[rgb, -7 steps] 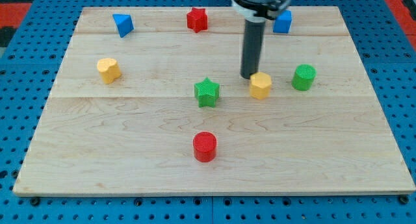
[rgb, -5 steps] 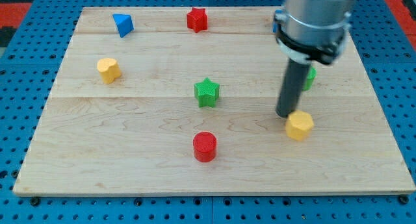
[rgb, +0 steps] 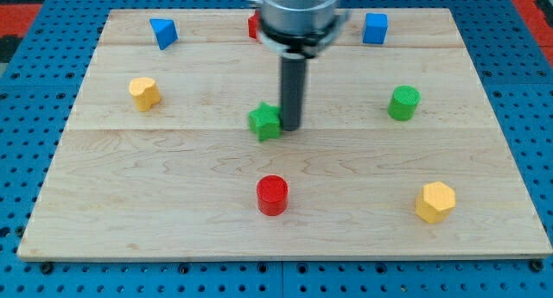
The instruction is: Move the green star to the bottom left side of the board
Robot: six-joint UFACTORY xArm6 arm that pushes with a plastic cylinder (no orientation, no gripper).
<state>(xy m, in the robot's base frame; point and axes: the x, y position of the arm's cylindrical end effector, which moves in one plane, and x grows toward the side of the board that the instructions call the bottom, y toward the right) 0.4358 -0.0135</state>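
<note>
The green star [rgb: 265, 122] lies near the middle of the wooden board [rgb: 173, 212]. My tip [rgb: 291, 127] is down on the board, touching the star's right side. The rod rises from there toward the view's top and hides most of the red star [rgb: 253, 25] behind it.
A red cylinder [rgb: 271, 195] stands below the green star. A yellow hexagon [rgb: 435, 202] is at the bottom right, a green cylinder [rgb: 403, 103] at the right. A yellow block [rgb: 144, 93] is at the left, a blue triangle [rgb: 162, 32] at the top left, a blue cube [rgb: 375, 28] at the top right.
The tip pushed the yellow hexagon down to the bottom right, then swung left to the green star's right side. The star has shifted slightly left.
</note>
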